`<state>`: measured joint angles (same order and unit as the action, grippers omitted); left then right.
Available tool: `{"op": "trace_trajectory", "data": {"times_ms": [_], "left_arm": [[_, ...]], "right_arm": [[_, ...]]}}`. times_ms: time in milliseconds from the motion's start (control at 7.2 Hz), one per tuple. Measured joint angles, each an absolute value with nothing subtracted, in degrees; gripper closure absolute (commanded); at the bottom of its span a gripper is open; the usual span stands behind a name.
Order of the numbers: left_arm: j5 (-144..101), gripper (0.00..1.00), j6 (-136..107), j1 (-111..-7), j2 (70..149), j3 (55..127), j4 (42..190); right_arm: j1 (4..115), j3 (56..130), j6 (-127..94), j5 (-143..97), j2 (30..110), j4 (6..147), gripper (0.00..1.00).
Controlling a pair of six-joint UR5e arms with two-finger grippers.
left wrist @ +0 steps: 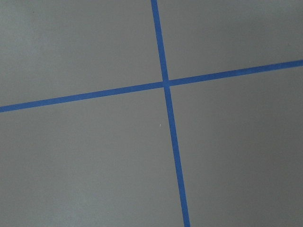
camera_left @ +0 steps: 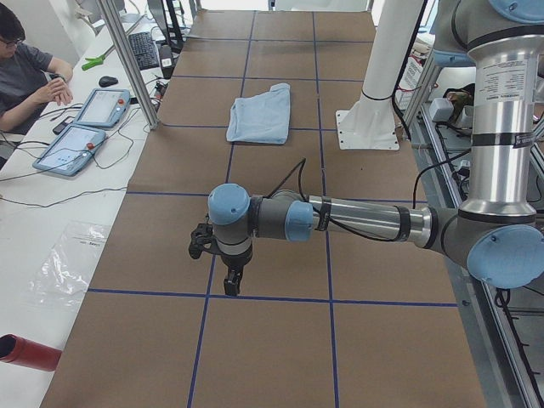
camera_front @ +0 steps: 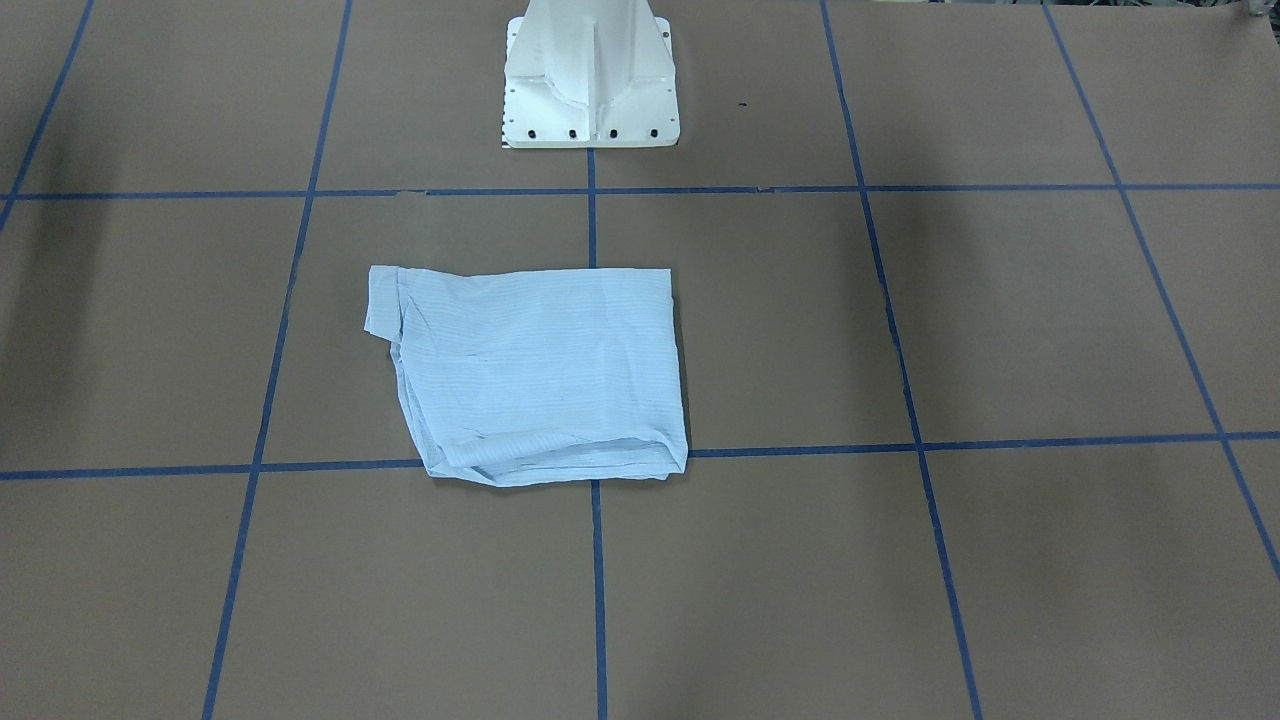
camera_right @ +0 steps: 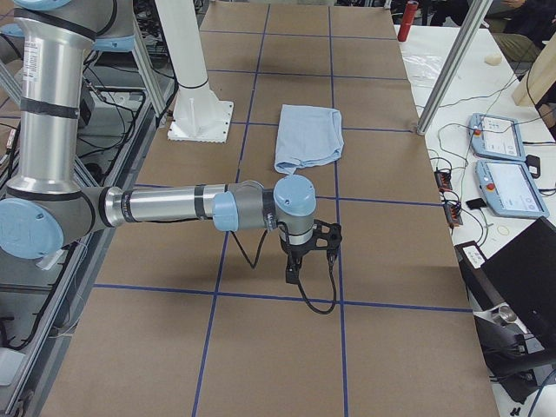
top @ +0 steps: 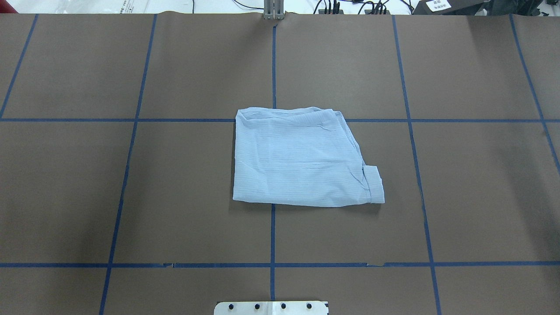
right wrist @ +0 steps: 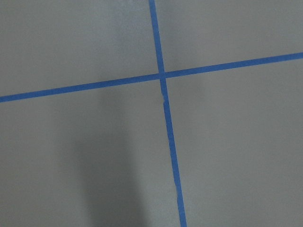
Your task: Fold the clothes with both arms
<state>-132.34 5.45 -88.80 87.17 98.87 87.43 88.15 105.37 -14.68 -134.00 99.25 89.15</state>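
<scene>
Light-blue shirt (top: pixel 302 157): folded into a rough 4-sided packet, flat near the table's middle. It lies across the centre tape line and reaches further toward the robot's right. Nothing touches it.
Shirt edges: the left and near edges run straight and the right edge slants. A small cuff tab (top: pixel 373 177) sticks out at the near right corner, and layered folds show along the far edge.
Open room: bare surface lies on all 4 sides of the shirt. The white pedestal (camera_front: pixel 590 90) stands apart from it on the robot's side.
Surface: a brown table cover (top: pixel 459 175) marked into squares by blue tape (top: pixel 273 232).
Left gripper (camera_left: pixel 231 280): hangs pointing down over a tape line toward the table's left end, well apart from the shirt. Whether its fingers are spread or pressed together cannot be told.
Right gripper (camera_right: pixel 294 271): hangs the same way toward the right end, well apart from the shirt. Its state cannot be told either.
Room: a white bench (camera_left: pixel 34 212) runs beside the table and carries 2 tablets (camera_left: pixel 85 127) and cables. A person (camera_left: pixel 21 68) is seated there.
Views: the overhead and front-facing views show the shirt but neither arm. Only the side views show the arms. Both wrist views show just a tape crossing on brown.
</scene>
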Motion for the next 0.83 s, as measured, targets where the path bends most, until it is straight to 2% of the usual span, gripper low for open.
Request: {"op": "trace_trajectory", "data": {"times_ms": [834], "left_arm": [[-133.98,0.00,5.37,-88.82,87.15,98.85,87.33]], "right_arm": [[88.10,109.48,-0.89,-133.85,99.80,101.09,0.00]]}}
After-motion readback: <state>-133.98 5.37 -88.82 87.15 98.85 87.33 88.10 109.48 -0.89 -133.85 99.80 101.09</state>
